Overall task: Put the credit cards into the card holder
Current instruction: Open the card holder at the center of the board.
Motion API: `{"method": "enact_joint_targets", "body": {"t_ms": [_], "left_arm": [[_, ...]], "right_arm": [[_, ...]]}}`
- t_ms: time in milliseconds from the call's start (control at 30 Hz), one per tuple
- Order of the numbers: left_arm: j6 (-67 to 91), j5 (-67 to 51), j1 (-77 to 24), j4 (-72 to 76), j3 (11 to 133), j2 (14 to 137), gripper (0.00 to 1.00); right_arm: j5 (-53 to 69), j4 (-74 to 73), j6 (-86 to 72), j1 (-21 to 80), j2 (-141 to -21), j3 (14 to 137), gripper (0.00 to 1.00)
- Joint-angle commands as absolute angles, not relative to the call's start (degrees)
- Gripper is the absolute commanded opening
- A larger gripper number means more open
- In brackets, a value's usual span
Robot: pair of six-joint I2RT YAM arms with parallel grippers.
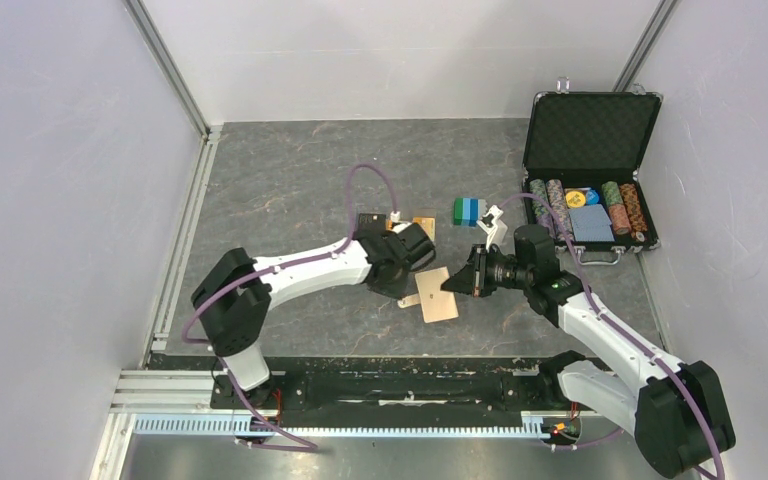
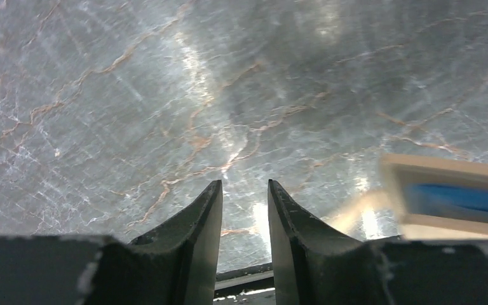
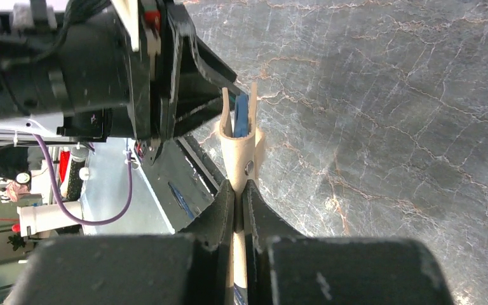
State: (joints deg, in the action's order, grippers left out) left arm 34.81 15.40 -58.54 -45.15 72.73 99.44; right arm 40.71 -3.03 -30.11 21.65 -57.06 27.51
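Note:
The tan card holder (image 1: 438, 297) is held edge-up well above the table by my right gripper (image 1: 457, 283), which is shut on its folded end. In the right wrist view (image 3: 238, 187) the holder (image 3: 237, 143) stands partly open, blue lining showing. My left gripper (image 1: 407, 287) is right beside the holder, slightly open and empty (image 2: 244, 184); the holder (image 2: 448, 197) is at its right. A dark card (image 1: 368, 218) and an orange-gold card (image 1: 424, 226) lie behind the left wrist. A third card is hidden.
An open black chip case (image 1: 590, 135) with rows of chips stands at the back right. A green-and-blue block stack (image 1: 467, 210) sits left of it. Grey walls close in both sides. The black base rail (image 1: 390, 385) runs along the near edge.

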Motion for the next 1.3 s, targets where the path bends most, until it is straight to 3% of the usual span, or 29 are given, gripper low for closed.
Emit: {"method": "enact_joint_targets", "body": {"t_ms": [0,200,400,567,1100,1267], "left_arm": [[37.9,7.3,-55.6,-36.5,68.3,92.1,0.43],[40.8,-4.3,-51.7,-23.7,58.7,84.6,0.63],[46.3,-15.3,-46.0,-7.9,46.7,77.0,0.66],[46.3,-18.6,-45.7,-6.2,45.4,75.2,0.66],[44.3,-19.1,-47.5,-8.4,45.3,81.0,0.52],[44.1,-19.7,-47.6,-6.0,45.5,82.9,0.4]], "right_arm": [[41.8,-2.4,-28.9,21.9,-55.9,29.8,0.0],[41.5,-2.3,-28.8,21.9,-55.7,29.8,0.0],[41.2,-2.3,-29.2,21.9,-55.5,30.1,0.0],[41.1,-2.2,-29.6,21.9,-55.9,30.2,0.0],[41.3,-0.4,-32.5,21.9,-57.0,31.2,0.0],[41.6,-0.4,-32.9,21.9,-57.2,31.6,0.0]]}}
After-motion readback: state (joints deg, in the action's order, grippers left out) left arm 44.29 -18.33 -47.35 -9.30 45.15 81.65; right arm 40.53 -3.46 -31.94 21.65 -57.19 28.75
